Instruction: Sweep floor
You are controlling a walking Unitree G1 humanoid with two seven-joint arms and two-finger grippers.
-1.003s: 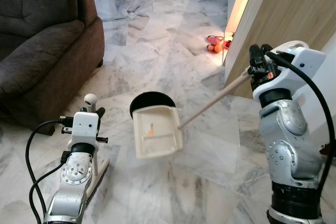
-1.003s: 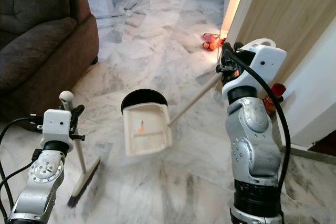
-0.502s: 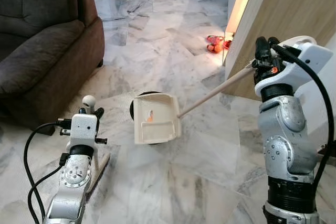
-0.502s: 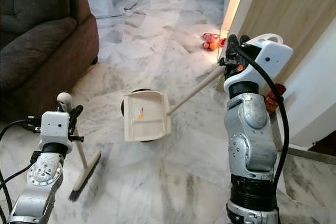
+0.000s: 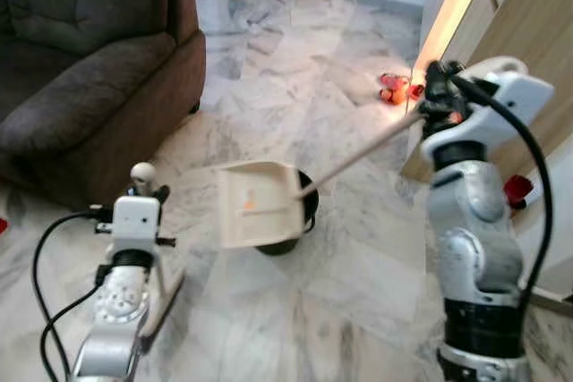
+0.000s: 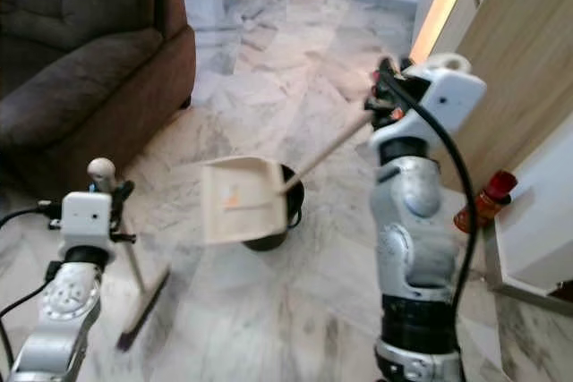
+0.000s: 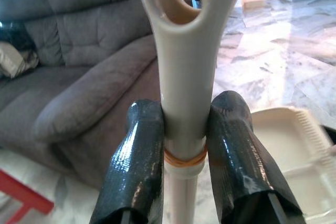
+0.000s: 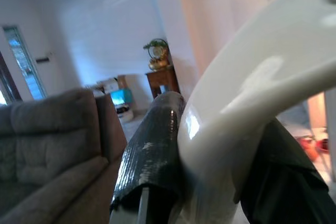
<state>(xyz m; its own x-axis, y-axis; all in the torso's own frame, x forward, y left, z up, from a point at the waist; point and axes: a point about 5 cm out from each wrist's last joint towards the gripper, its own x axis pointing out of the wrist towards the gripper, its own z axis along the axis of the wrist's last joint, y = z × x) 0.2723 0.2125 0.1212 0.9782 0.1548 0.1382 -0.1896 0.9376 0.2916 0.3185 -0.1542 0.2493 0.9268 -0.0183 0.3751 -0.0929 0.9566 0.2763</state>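
Left eye view: left gripper (image 7: pixel 184 145) clamps broom (image 7: pixel 184 66); right gripper (image 8: pixel 210 150) clamps dustpan (image 5: pixel 258 206), seemingly over bin (image 5: pixel 300 221) ahead; emptying pending

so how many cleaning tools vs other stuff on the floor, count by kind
brooms: 1 (broom, in the left pincer)
dustpans: 1 (dustpan, held by its handle in the right pincer)
black bins: 1 (bin, under the dustpan)
sofas: 1 (sofa)
red bottles: 1 (bottle)
total: more than 5, with the red and orange items by the cabinet
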